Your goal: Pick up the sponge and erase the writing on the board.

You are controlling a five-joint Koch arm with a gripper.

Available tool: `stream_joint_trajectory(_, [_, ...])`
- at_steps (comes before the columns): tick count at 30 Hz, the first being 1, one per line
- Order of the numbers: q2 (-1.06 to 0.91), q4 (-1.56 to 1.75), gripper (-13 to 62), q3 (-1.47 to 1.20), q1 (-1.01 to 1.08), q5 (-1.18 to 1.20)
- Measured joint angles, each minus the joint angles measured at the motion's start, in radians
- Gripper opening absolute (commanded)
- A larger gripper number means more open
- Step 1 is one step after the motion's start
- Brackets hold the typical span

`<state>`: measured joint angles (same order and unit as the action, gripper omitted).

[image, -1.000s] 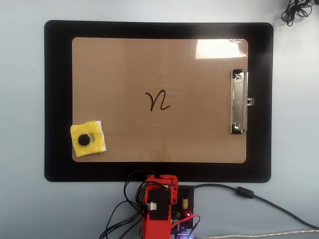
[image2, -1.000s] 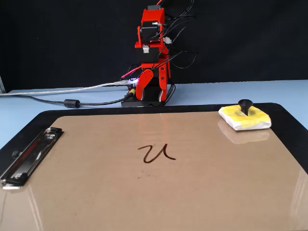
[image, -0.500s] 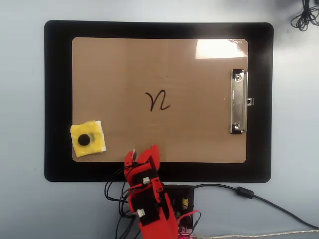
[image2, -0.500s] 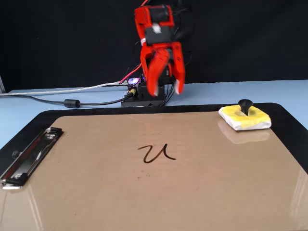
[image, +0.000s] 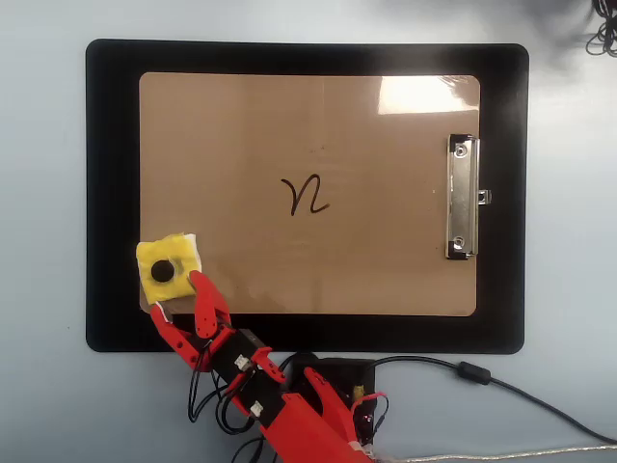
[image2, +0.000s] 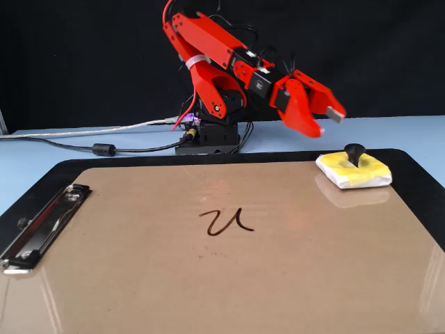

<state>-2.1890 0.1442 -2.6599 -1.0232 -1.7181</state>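
The yellow sponge (image: pixel 178 253) with its black knob lies on the near left corner of the tan board (image: pixel 308 116) in the overhead view; in the fixed view the sponge (image2: pixel 353 172) is at the far right. The writing (image: pixel 307 196) is a dark squiggle at the board's middle, also seen in the fixed view (image2: pixel 226 223). My red gripper (image: pixel 178 295) is open and empty, its tips just beside the sponge's near edge. In the fixed view the gripper (image2: pixel 327 122) hovers above and a little behind the sponge, not touching it.
The board lies on a larger black mat (image: pixel 111 193). A silver clip (image: pixel 463 198) sits at the board's right short edge in the overhead view. The arm's base (image2: pixel 212 136) and cables (image2: pixel 104 148) are behind the mat. More cable lies at the top right corner (image: pixel 603 39).
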Motion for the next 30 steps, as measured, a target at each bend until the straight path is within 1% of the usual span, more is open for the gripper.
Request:
stream_joint_trajectory(5, [0.229, 0.256, 31.9, 0.000, -0.005, 0.061])
stream_joint_trajectory(11, [0.425, 0.379, 32.0, 0.002, -0.005, 0.064])
stream_joint_trajectory(20, [0.522, 0.391, 32.0, 0.055, -0.005, 0.069])
stream_joint_trajectory(27, [0.595, 0.460, 31.7, 0.081, -0.006, 0.075])
stream_joint_trajectory(28, [0.603, 0.469, 31.5, 0.081, -0.006, 0.075])
stream_joint_trajectory(30, [0.606, 0.479, 28.0, 0.081, -0.006, 0.075])
